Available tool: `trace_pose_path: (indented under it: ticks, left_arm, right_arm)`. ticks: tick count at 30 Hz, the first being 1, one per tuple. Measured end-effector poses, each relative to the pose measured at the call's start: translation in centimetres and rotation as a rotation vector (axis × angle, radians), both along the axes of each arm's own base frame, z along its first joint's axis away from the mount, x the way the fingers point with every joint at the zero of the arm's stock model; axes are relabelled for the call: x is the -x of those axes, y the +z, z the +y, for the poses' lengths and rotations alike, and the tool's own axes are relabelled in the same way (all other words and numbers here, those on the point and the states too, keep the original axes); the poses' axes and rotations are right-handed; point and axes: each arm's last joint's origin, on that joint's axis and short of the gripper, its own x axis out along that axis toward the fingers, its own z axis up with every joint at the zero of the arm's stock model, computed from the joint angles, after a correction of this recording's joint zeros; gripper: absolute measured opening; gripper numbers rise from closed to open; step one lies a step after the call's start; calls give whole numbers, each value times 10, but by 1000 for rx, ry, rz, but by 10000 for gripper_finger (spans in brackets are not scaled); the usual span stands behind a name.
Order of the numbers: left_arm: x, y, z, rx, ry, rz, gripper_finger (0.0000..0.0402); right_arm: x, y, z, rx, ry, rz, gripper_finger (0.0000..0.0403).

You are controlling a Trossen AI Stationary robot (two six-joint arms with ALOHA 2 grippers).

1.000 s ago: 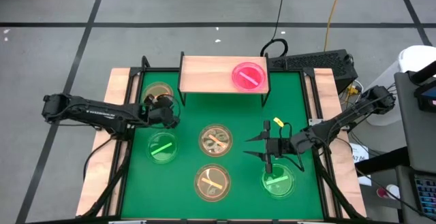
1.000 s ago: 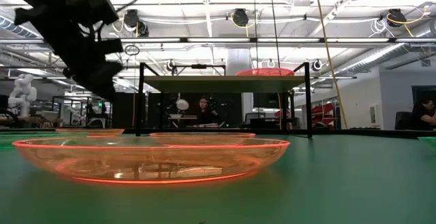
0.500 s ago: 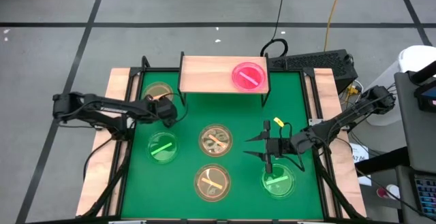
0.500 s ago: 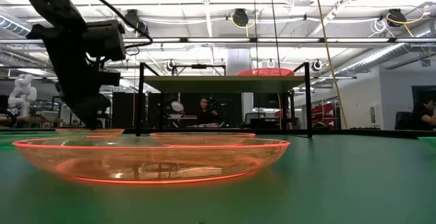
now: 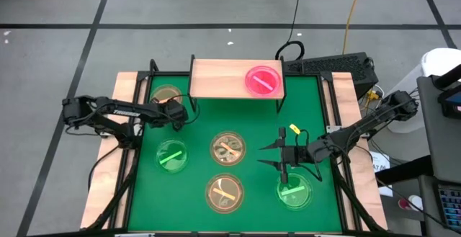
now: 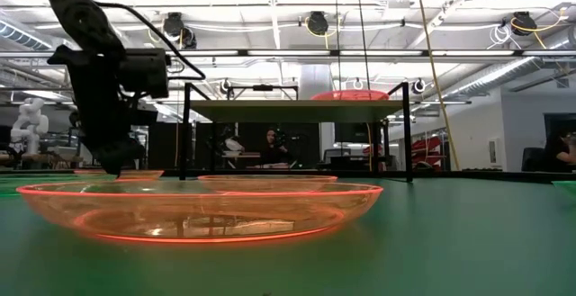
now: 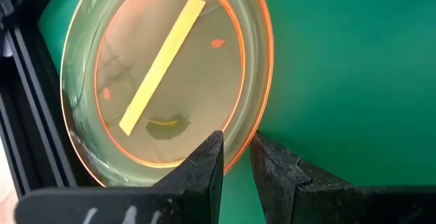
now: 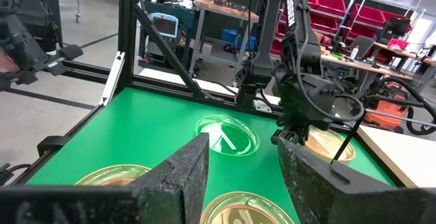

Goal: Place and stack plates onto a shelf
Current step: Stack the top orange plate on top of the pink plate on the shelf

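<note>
Over by the back-left corner of the green desk mat point(image 5: 259, 132), the left end effector point(image 7: 235, 157) sits nearly clenched, straddling the rim of the amber translucent plate point(image 7: 167, 81) with its yellow stripe. My guess: thin rim, shallow bite, so it could slip. The right end effector point(image 5: 277, 155) hovers released above the green plate point(image 5: 294, 191).
</note>
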Motion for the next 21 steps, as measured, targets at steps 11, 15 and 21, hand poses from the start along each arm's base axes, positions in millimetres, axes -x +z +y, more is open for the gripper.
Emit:
trace_pose_path:
  ticks: [11, 15, 21]
  left_arm:
    - [-1, -3, 1, 30, 5, 5, 30]
    - [-1, -3, 0, 36, 4, 0, 7]
    - [-1, -1, -6, 44, -8, -18, 5]
  right_arm:
    - [0, 0, 0, -5, -1, 4, 155]
    - [0, 0, 0, -5, 0, 4, 155]
    - [0, -1, 0, -3, 0, 5, 155]
